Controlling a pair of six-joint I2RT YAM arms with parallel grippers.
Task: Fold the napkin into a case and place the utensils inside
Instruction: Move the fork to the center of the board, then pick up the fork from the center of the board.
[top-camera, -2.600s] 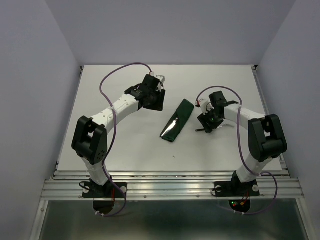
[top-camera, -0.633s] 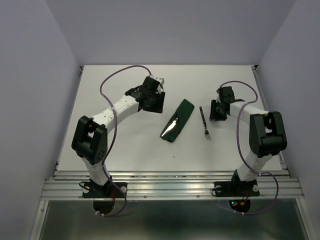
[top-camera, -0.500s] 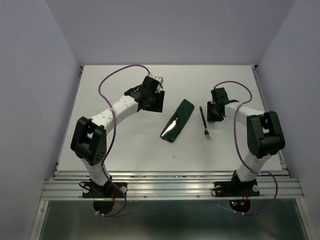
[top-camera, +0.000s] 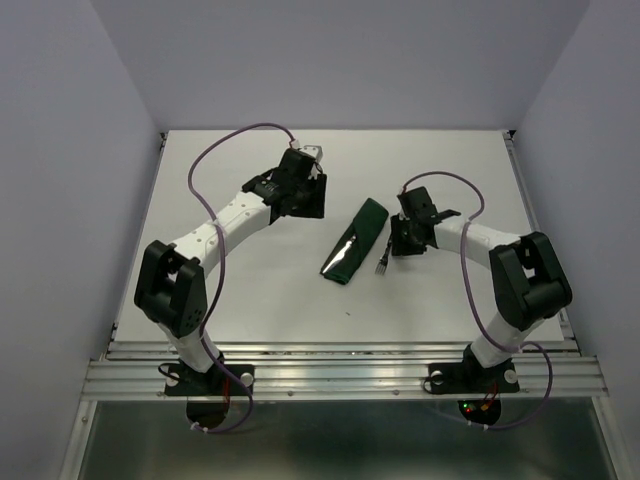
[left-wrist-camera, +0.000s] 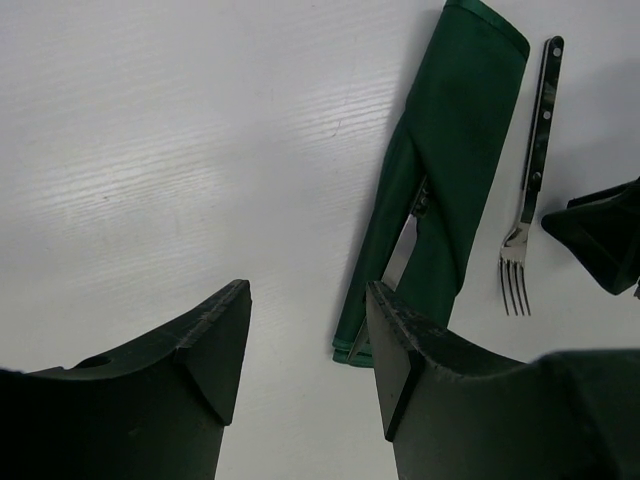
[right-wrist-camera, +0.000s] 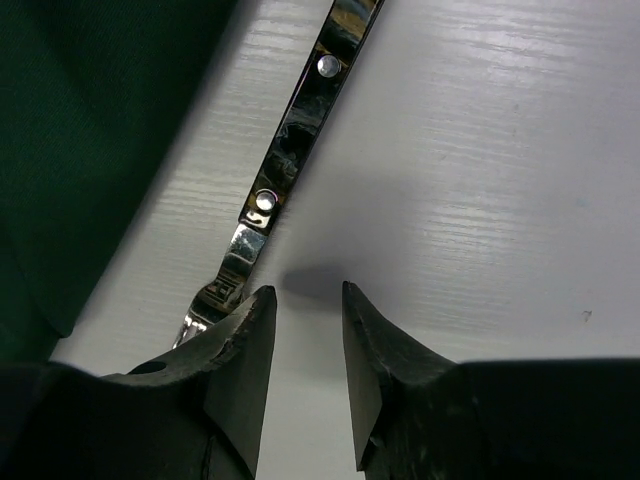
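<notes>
Fork (left-wrist-camera: 530, 190) now lies just beside the case (left-wrist-camera: 440, 180), no longer well apart from it, but is not yet inserted. Right gripper (right-wrist-camera: 305, 295) narrowly parted, empty; left gripper (left-wrist-camera: 308, 295) about half open, empty.

case (left-wrist-camera: 455, 140): long, flat | knife (left-wrist-camera: 398, 258): inside | fork (left-wrist-camera: 530, 190): just beside, outside

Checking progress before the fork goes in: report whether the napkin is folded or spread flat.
Folded. The napkin lies as a long narrow pouch, the knife showing at its open end, the fork outside beside it.
</notes>
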